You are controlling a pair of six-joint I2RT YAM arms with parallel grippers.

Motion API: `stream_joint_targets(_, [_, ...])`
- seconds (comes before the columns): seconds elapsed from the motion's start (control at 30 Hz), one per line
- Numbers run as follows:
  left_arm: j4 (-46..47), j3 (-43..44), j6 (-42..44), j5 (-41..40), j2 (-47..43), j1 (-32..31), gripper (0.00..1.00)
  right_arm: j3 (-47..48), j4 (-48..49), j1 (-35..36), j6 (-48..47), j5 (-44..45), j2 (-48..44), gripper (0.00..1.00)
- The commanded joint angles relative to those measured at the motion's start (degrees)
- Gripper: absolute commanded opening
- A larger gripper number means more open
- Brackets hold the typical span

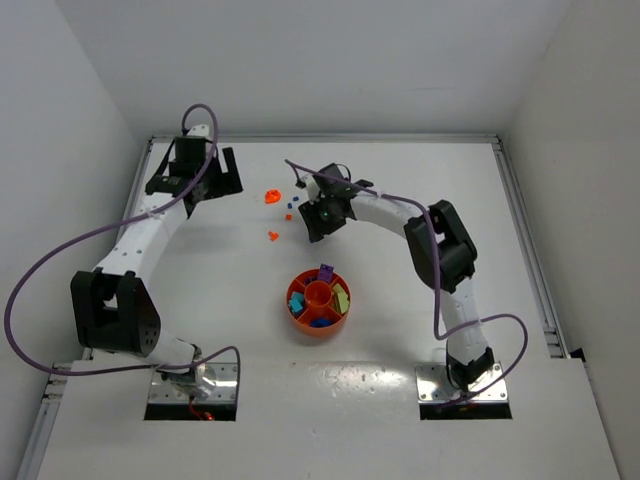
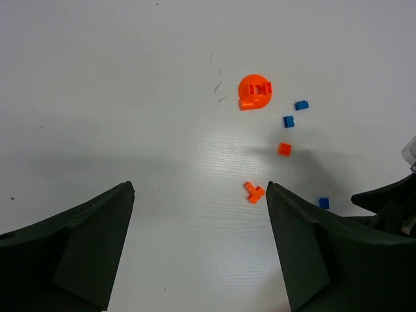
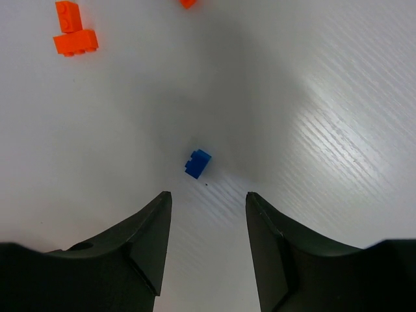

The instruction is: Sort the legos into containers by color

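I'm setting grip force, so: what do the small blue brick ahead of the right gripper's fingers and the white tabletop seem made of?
The small blue brick looks like hard moulded plastic: uniform saturated colour, crisp edges, slight sheen. The white tabletop seems a smooth, semi-glossy board, perhaps laminate or paint; soft glare and fine parallel ridges show, so its exact material stays open.

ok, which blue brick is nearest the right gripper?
The lone blue brick just ahead of its jaws; the other two blue bricks sit near the orange disc.
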Motion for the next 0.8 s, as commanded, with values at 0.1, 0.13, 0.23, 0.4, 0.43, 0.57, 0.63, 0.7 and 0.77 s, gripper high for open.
stream_joint_targets(0.1, [1.39, -2.11, -0.36, -0.46, -1.32, 0.49, 0.94, 3.70, 2.19, 2.91, 2.38, 1.38, 1.18, 0.50])
stream_joint_targets(0.13, [1.39, -2.81, -0.36, -0.46, -1.32, 0.49, 0.95, 4.40, 2.19, 2.92, 2.38, 1.39, 1.79, 0.50])
stream_joint_targets(0.23, [1.92, -2.81, -0.36, -0.46, -1.94, 1.02, 0.97, 4.94, 2.19, 3.44, 3.09, 2.00, 3.20, 0.48])
stream_joint_targets(0.4, [1.92, -3.34, 0.16, -0.46, -1.94, 1.02, 1.00, 5.64, 2.19, 3.44, 4.84, 6.48, 4.34, 0.45])
stream_joint_targets(0.43, [1.92, -3.34, 0.16, -0.46, -1.94, 1.54, 1.00, 5.64, 2.19, 3.44, 4.85, 7.10, 4.95, 0.44])
stream_joint_targets(0.57, [1.92, -3.34, 0.16, -0.46, -1.94, 1.54, 1.00, 6.17, 2.19, 3.44, 5.37, 8.77, 5.57, 0.41])
stream_joint_targets(0.63, [2.44, -3.87, 0.16, -0.46, -1.94, 1.54, 1.00, 6.17, 2.19, 3.44, 5.37, 8.77, 6.10, 0.40])
stream_joint_targets(0.7, [2.45, -3.87, 0.16, 0.06, -1.94, 1.54, 1.00, 6.17, 2.19, 3.44, 5.90, 8.77, 6.10, 0.40])
stream_joint_targets(0.77, [2.45, -3.87, 0.16, 0.06, -1.41, 1.54, 1.00, 6.17, 2.19, 3.44, 5.90, 8.24, 6.62, 0.36])
